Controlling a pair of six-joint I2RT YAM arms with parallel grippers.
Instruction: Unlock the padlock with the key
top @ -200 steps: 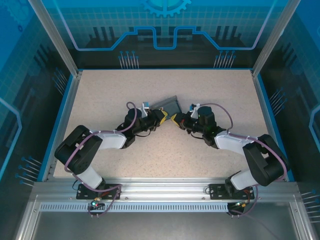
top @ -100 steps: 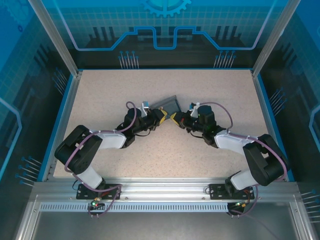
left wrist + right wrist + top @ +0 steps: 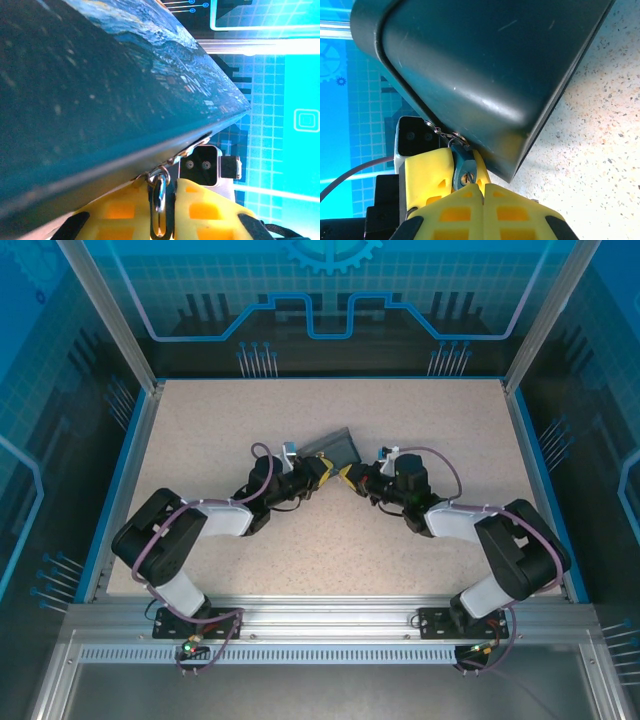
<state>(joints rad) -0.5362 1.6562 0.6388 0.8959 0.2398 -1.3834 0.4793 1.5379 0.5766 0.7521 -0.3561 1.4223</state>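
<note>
1. Left arm [image 3: 190, 530]: it reaches from its base at the near-left up to the middle of the table [image 3: 430, 420], and its wrist points right.
2. Left gripper [image 3: 325, 472]: the claw is narrow. In the left wrist view its yellow fingers [image 3: 207, 212] stand close together with a thin metal loop upright between them. In the right wrist view the same two yellow tips sit on either side of a small bluish body, and they are clamped on it.
3. The padlock [image 3: 462, 167]: this is the small bluish body in the left claw's grip, at mid-table where the two grippers meet. It has a brassy glint on the face turned toward the right claw. It hangs just beside the lower edge of the tin.
4. Small ring [image 3: 456, 138]: silvery, and it joins the padlock's top to a short link at the tin's edge.
5. The tin [image 3: 335, 447]: it is rectangular and tilted, just beyond both claws. Its blue painted face is toward the left wrist camera and its plain dark underside toward the right wrist camera.
6. Right gripper [image 3: 483, 191]: the yellow fingers are pressed fully together, with their tips just beside the padlock's brassy face. Whether anything thin is pinched between them cannot be told.
7. Right arm [image 3: 500, 550]: it reaches from the near-right base inward, and its wrist points left.
</note>
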